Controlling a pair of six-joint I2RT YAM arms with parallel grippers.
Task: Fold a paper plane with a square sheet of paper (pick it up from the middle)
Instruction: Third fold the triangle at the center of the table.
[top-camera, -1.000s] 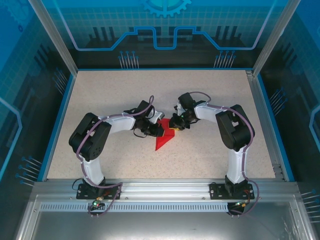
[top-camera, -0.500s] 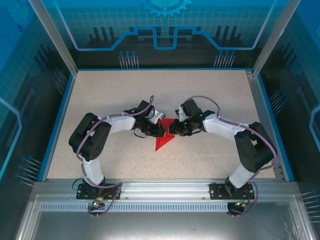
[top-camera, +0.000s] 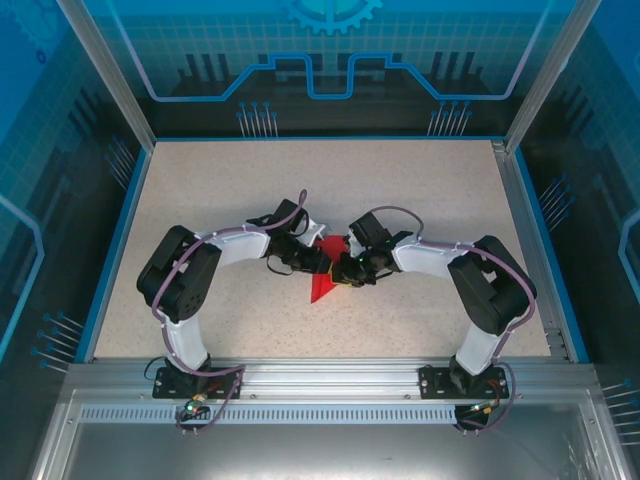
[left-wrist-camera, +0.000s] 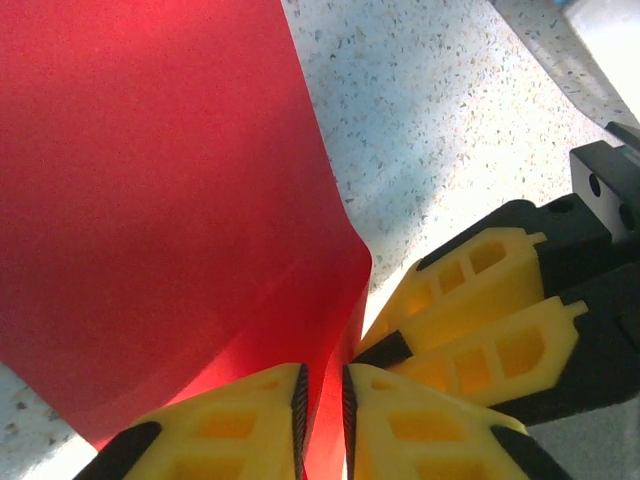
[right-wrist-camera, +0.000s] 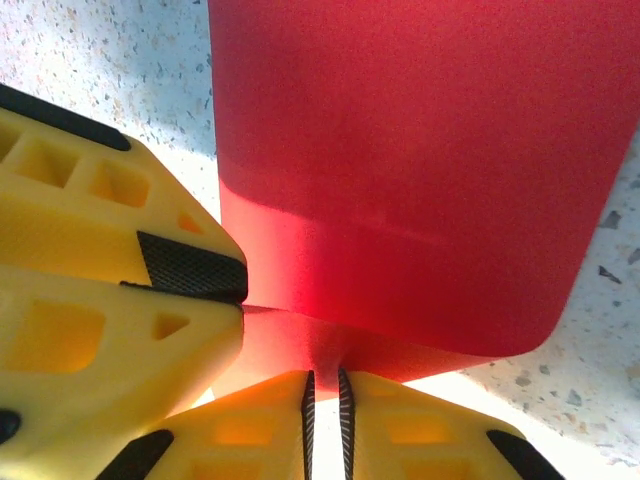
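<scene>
The left claw (left-wrist-camera: 323, 400) and right claw (right-wrist-camera: 324, 400) meet tip to tip over the creased red paper (top-camera: 322, 288), which lies mid-table; each claw's jaws stand a sliver apart with raised paper in the slit; whether either truly grips cannot be told; the speckled table (top-camera: 250, 180) stretches beyond.

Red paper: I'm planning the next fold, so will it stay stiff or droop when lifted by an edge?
Probably droops: the red paper curves softly where it runs down between the left gripper's jaws. Likely very light, since it looks thin; a push might buckle or slide it.
</scene>
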